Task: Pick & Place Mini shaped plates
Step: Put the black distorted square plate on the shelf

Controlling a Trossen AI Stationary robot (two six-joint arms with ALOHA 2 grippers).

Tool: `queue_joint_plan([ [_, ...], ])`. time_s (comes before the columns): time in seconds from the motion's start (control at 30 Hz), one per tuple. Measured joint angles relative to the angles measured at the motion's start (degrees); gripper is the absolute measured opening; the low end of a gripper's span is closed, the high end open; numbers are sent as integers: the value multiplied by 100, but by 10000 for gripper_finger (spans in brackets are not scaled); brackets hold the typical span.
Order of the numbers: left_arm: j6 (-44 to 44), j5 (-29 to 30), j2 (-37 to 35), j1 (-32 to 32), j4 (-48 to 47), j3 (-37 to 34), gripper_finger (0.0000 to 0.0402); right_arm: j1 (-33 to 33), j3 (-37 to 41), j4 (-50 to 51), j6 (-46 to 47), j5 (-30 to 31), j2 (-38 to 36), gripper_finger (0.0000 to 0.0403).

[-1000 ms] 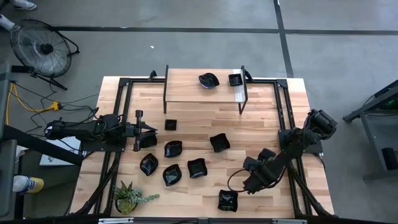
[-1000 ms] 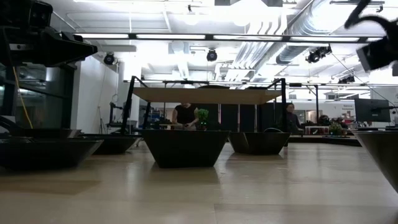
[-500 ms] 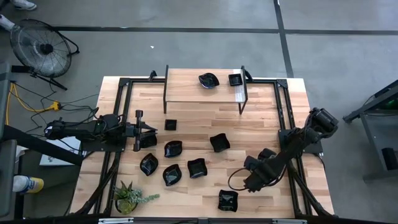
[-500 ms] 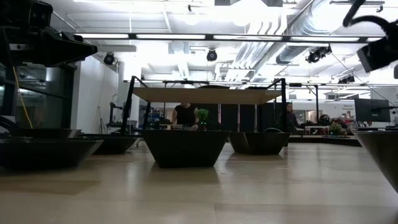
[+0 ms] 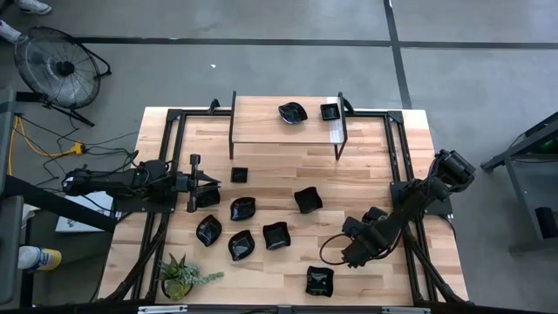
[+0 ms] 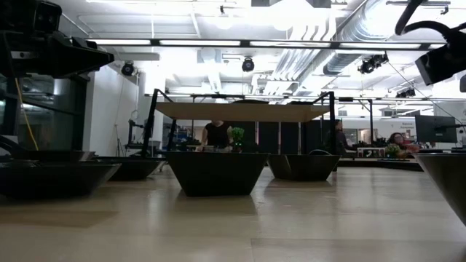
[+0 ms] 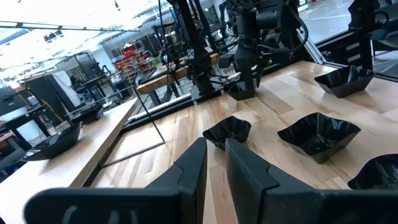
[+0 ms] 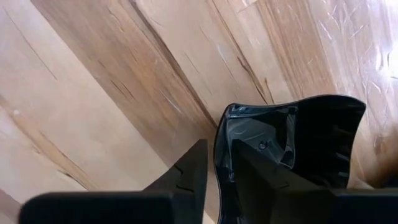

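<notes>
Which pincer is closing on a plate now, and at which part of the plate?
The right pincer is closing on a black plate's rim, one finger on each side of the edge. The left pincer holds nothing.

Two plates [image 5: 293, 112] on the shelf [image 5: 261, 122]; others on the table [image 5: 366, 166] (plant [image 5: 180, 276] at front-left corner).

Glossy black mini shaped plates [image 5: 275, 235], all upright.
I count two on the far shelf [image 5: 261, 131], the rest scattered mid-tabletop, one nearest me.
</notes>
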State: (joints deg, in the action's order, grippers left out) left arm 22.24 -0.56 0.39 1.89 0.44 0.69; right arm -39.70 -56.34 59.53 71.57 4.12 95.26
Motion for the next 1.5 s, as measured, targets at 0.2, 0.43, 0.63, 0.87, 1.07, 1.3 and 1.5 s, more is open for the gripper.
queue_joint_plan([
  [0.2,-2,-2,1,0,1,0,56,0,0,-7,-2,-38,0,9],
  [0.43,-2,-2,-1,0,0,0,56,19,0,-39,-6,-67,0,3],
  [0.63,-1,-1,0,0,0,0,56,33,-5,-134,0,20,0,2],
  [0.87,-1,-1,1,1,1,0,56,33,-233,-84,-234,279,0,1],
  [1.07,-2,-1,0,1,1,0,56,33,-482,74,-587,302,0,0],
  [1.3,-2,-2,-1,2,-1,0,56,70,-936,580,-1267,297,0,0],
  [1.5,-2,-2,1,2,1,0,56,310,-1627,1185,-2084,623,0,0],
])
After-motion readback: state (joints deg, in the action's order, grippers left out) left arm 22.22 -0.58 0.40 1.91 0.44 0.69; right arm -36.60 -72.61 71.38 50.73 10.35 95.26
